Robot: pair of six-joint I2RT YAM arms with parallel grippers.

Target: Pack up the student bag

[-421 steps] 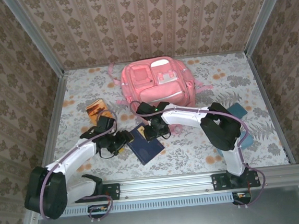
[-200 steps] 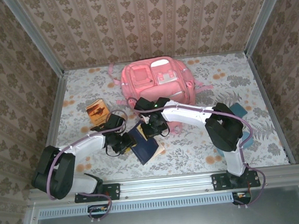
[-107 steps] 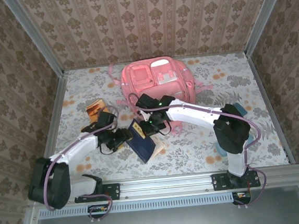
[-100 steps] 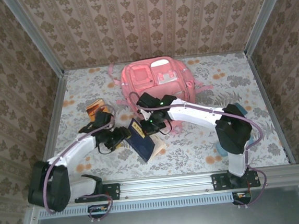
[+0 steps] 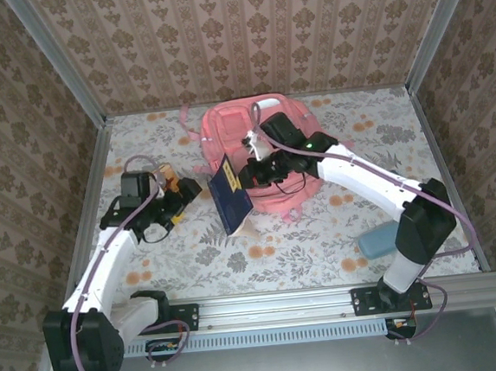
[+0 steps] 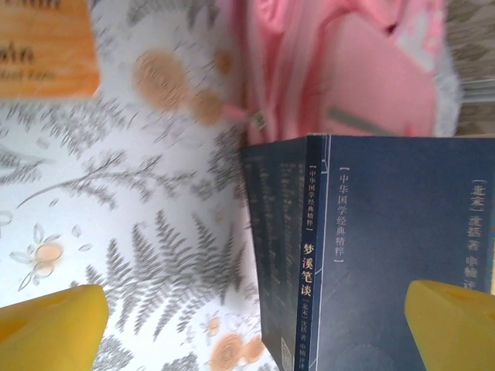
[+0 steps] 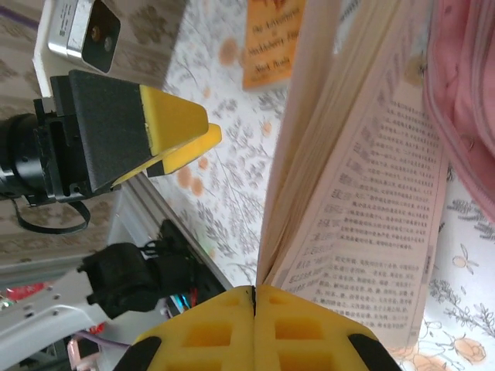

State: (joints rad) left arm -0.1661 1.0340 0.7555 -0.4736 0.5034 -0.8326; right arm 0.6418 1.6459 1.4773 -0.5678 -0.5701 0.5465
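While the right end effector (image 5: 247,172) is pinching the dark blue book (image 5: 229,197) by its page edges, its yellow pads (image 7: 232,328) pressed together, the left end effector (image 5: 185,191) is hanging spread wide and holding nothing, off at 9 o'clock from the book. In the left wrist view its yellow fingertips (image 6: 54,325) are standing well apart, with the book's spine facing them. The student bag (image 5: 219,129) is lying on the worktop (image 5: 321,231) toward the far wall, just beyond the book at about 1 o'clock from it, and the right forearm is reaching across its top. The book is tilting up off the worktop, its long axis running roughly from 11 to 5 o'clock in the overhead view, with its far edge close against the bag's near side. Of the two arms, the right is plainly the nearer to the bag and is already carrying the load, so the coming move is likely turning on swinging the book toward 1 o'clock and into the bag. Whether the bag's mouth is standing open cannot be told, since the arm is covering it.
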